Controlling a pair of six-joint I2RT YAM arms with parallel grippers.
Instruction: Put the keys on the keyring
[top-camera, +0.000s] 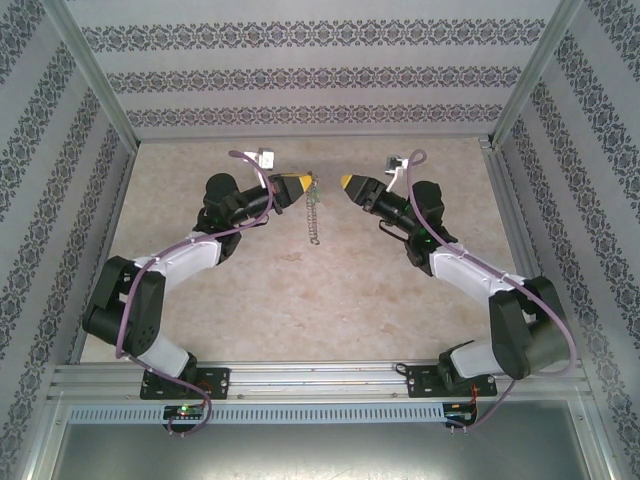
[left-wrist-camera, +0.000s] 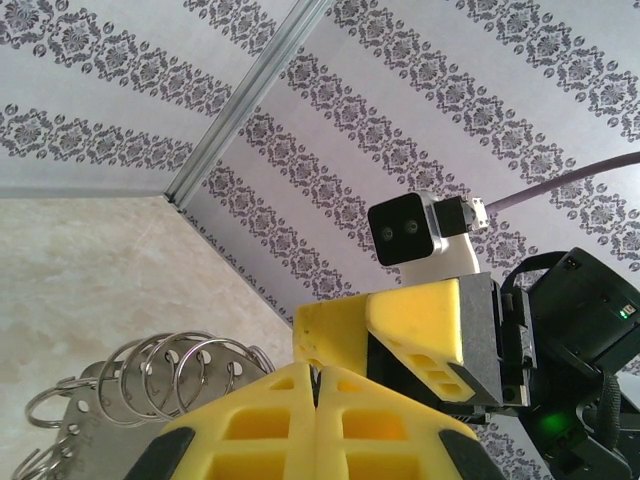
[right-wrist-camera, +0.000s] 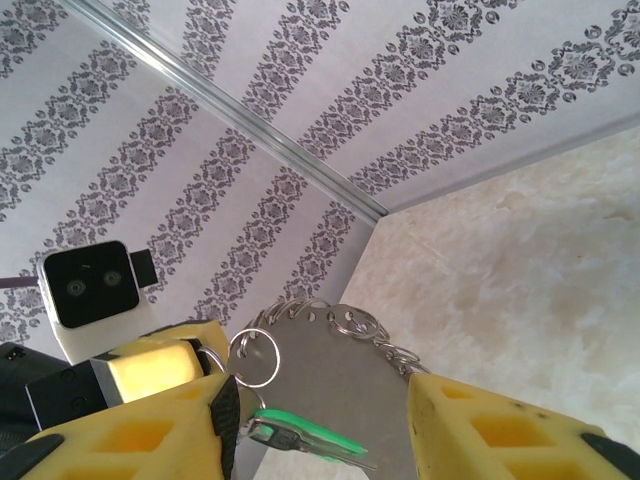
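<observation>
Left jaws clamped tight on keyring. Right jaws parted halfway; key a gap away from them, not in their grip.

The keyring hangs between the left gripper and the right gripper, the key just beside the former

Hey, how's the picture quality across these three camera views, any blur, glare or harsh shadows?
Top external view: soft even light, no harsh shadows, the keyring tiny and thin. Left wrist view: left gripper looms large, edges sharp, no glare. Right wrist view: green key crisp, no motion blur.
</observation>
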